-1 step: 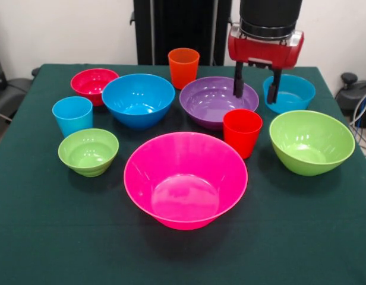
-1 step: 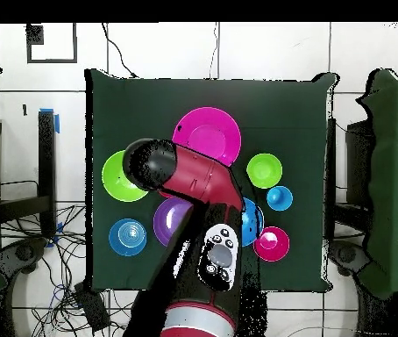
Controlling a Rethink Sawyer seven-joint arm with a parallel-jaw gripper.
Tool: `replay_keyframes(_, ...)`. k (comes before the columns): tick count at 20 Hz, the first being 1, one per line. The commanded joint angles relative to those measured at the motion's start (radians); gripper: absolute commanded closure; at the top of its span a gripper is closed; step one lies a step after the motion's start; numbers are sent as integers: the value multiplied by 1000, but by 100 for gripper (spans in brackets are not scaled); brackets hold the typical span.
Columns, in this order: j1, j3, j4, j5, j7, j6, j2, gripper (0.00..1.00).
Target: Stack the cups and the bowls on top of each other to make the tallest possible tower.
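My gripper (image 1: 255, 89) hangs open and empty at the back right, its fingers over the gap between the purple bowl (image 1: 215, 101) and a small blue bowl (image 1: 293, 92). The red cup (image 1: 242, 132) stands just in front of it. Behind the purple bowl is the orange cup (image 1: 183, 66), and the light blue cup (image 1: 72, 115) is at the left. The hot pink bowl (image 1: 185, 178) fills the front middle. All pieces stand apart, and no tower is in view. In the overhead view the arm (image 2: 198, 180) hides the gripper.
A large blue bowl (image 1: 138, 98), a small crimson bowl (image 1: 94, 83) and a small lime bowl (image 1: 88, 151) sit at the left. A large lime bowl (image 1: 311, 141) sits at the right. The dark green cloth (image 1: 52, 237) covers the table.
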Motion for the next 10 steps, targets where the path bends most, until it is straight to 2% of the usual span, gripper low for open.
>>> replay_keyframes(1, 38, 54, 8, -49, 165, -101, 96, 0)
replay_keyframes(6, 71, 11, -6, -42, 192, -133, 114, 0)
replay_keyframes(10, 73, 24, 9, -5, 215, -132, 120, 0)
